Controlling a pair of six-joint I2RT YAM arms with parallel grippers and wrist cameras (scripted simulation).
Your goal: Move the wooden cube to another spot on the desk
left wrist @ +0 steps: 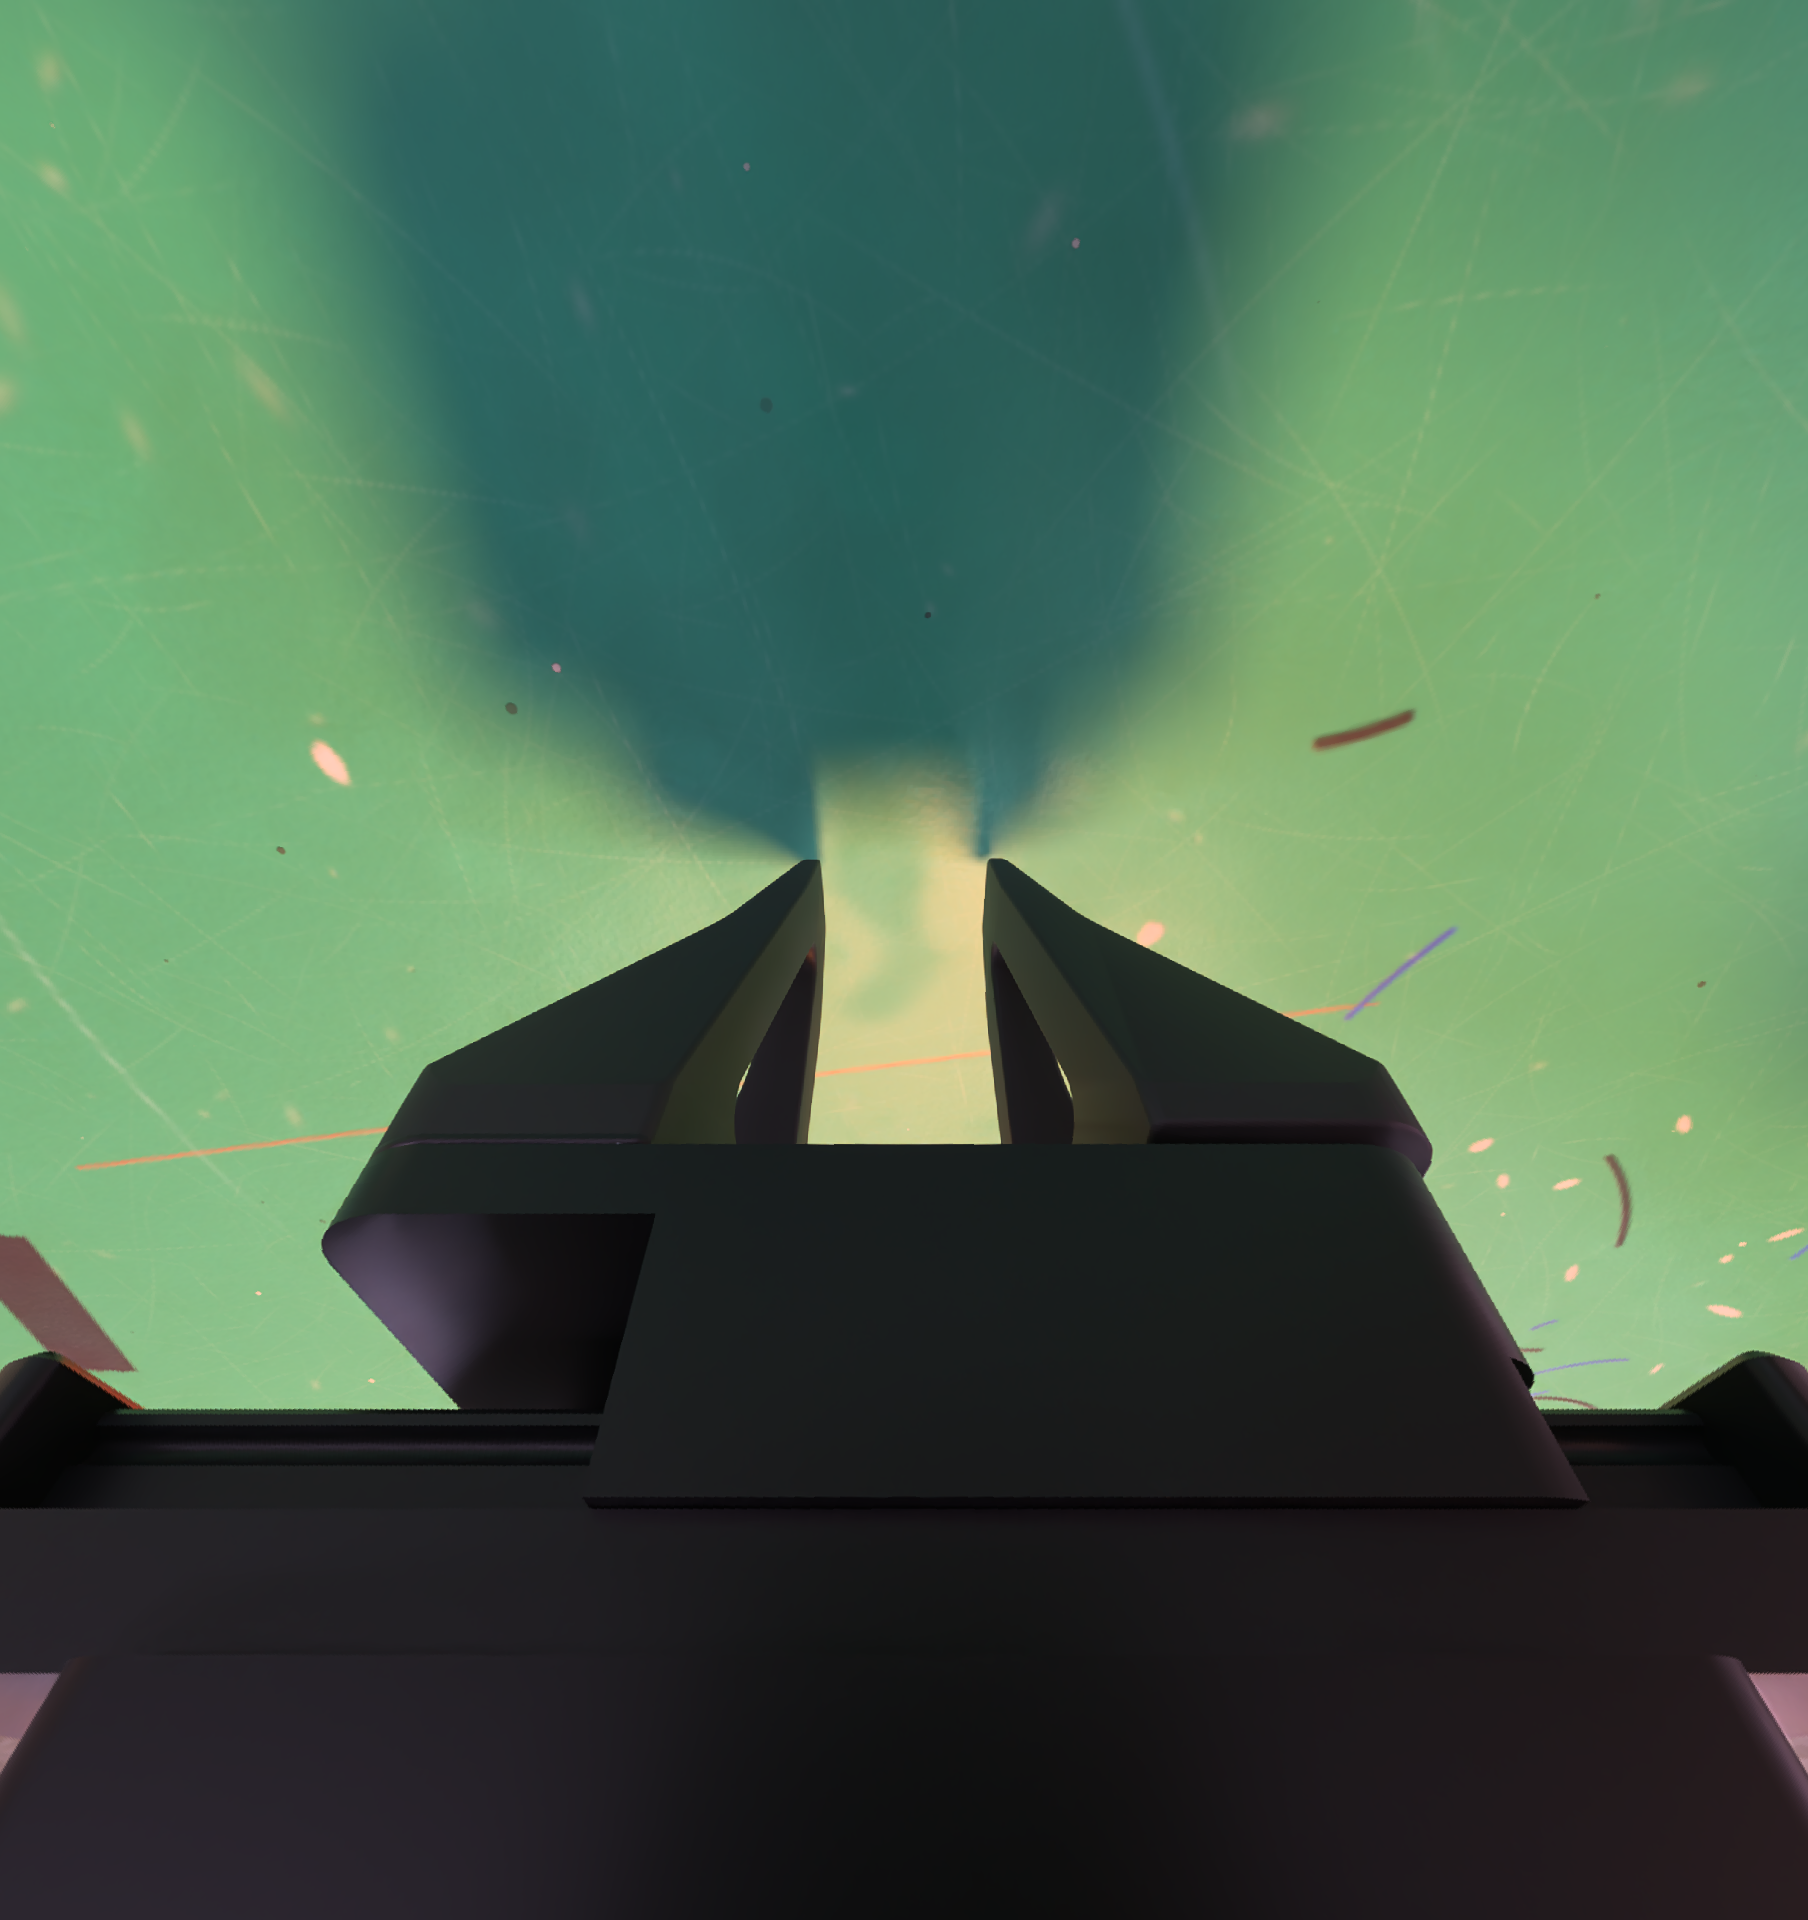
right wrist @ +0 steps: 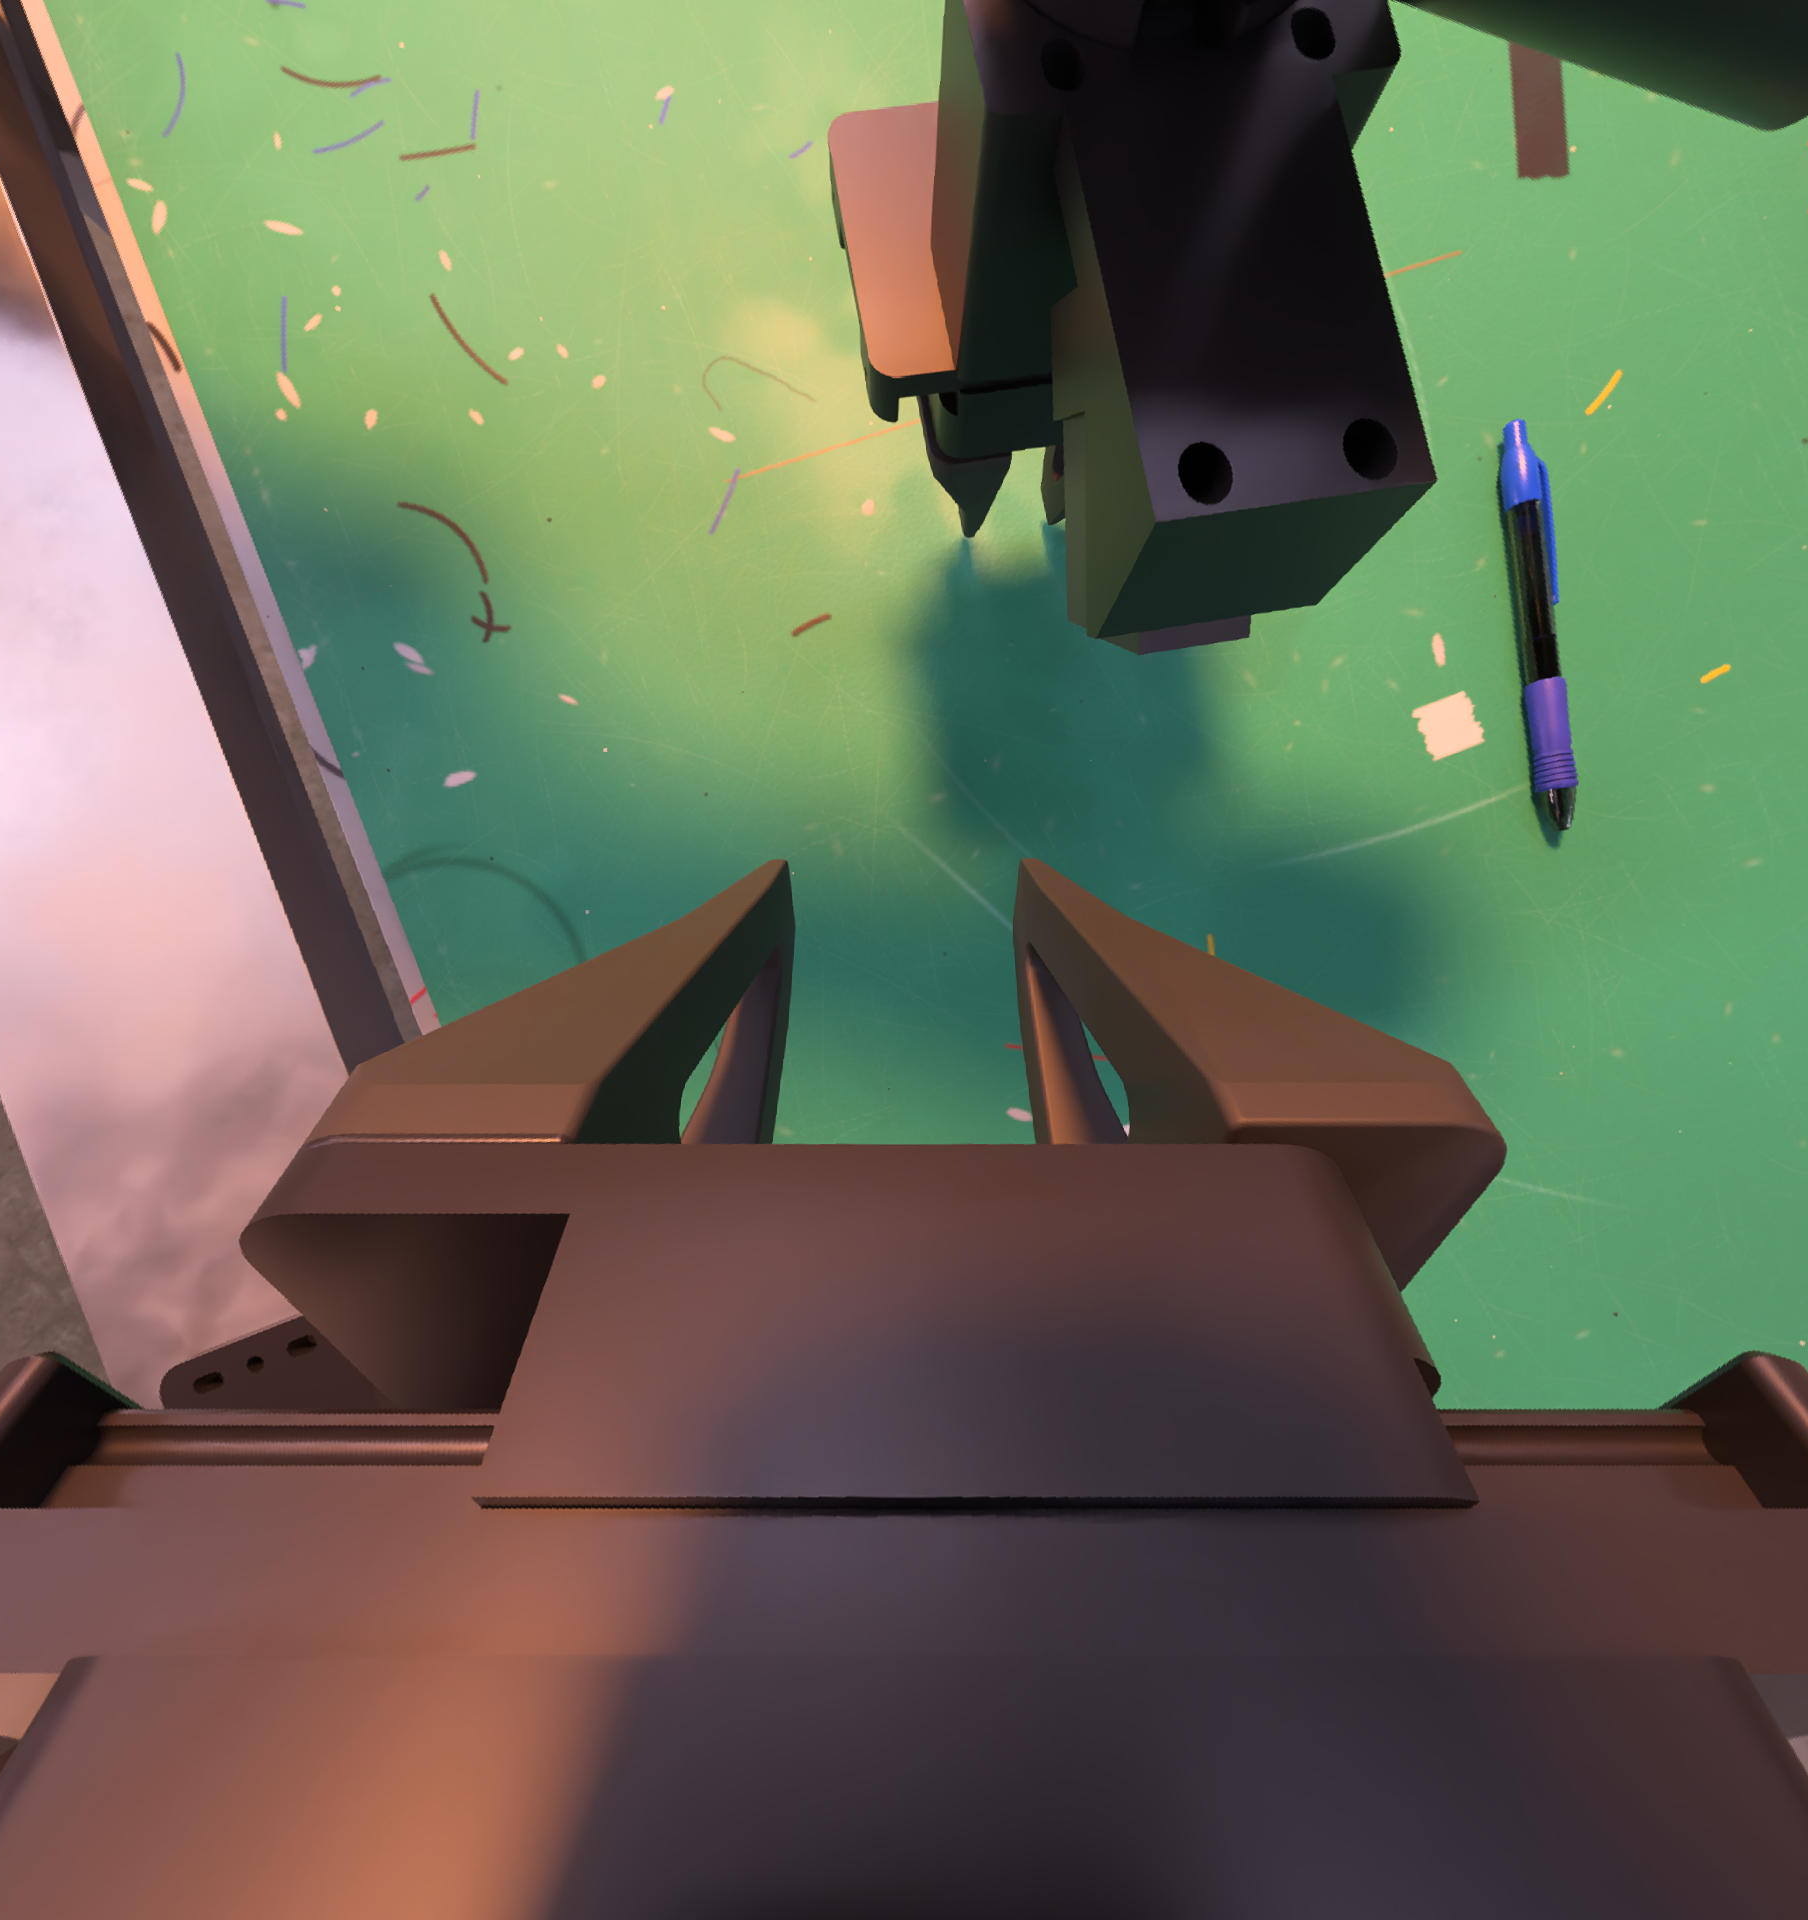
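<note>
— Where's the wooden cube? That's what the next move hangs on: which way it lies from either hand.

— I can't find it in either view. In the left wrist view the left hand points down at the green surface, tips right at it. Its fingers are parted a little, with only bare green between them and its own shadow running toward the top of the frame.

— And the right one?

— The right hand hangs higher, fingers apart, gripping nothing. From its camera the left hand shows at upper centre, tips down on the surface, with no cube beside them. Farther right lie a pale scrap of tape and a blue pen, its length running top to bottom, tip toward the bottom.

— So which arm is nearer?

— No telling. The cube may sit behind the left arm's bulk or outside both frames — I'd guess one hand must pull back to find it.
</note>
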